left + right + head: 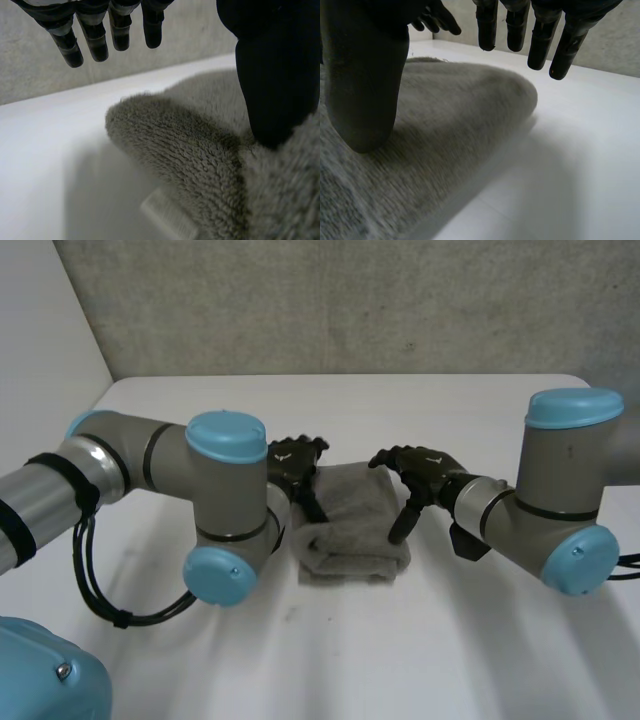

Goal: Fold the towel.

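1. Grey terry: one folded towel (352,525) lies mid-table (420,640), between two hands.
2. Left hand (295,465) at its left edge: thumb on the cloth, fingers straight, clear of it.
3. Right hand (420,468) at the right edge: thumb on the cloth, fingers straight, gripping nothing.
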